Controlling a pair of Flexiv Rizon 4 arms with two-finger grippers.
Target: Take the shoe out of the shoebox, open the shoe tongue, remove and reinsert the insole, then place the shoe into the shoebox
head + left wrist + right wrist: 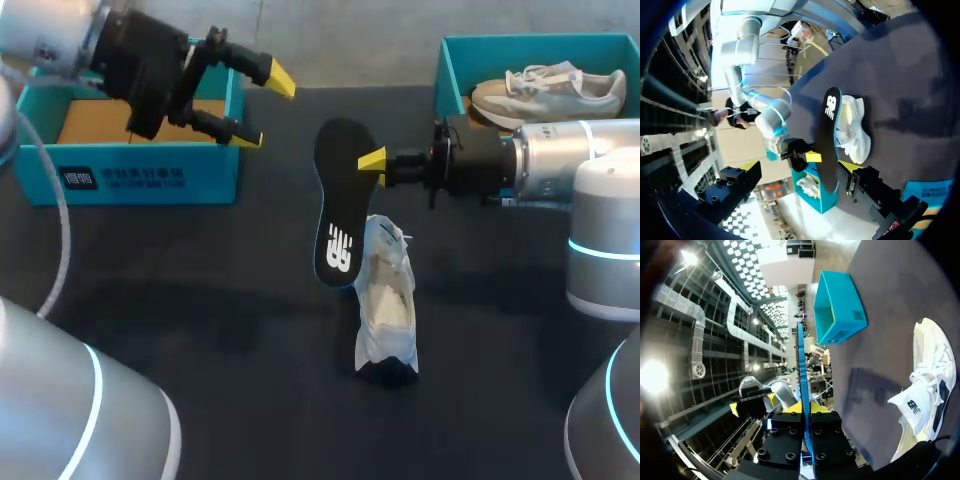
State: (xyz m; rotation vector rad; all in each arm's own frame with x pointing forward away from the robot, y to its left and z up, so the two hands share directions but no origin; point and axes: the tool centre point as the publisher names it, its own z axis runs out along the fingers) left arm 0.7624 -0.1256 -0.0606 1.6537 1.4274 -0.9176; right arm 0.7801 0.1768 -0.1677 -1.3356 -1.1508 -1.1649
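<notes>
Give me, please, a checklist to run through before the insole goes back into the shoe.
1. Insole gripped: ok, the right end effector is shut on it from both sides.
2. Insole out of the shoe: ok.
3. Shoe opening facing up: ok, its pale inside shows in the head view.
4. Tongue open wide enough: cannot tell.
5. Left end effector free to help: ok, open and empty above the left shoebox.
6. Shoe steadied: not ok, nothing holds it.
</notes>
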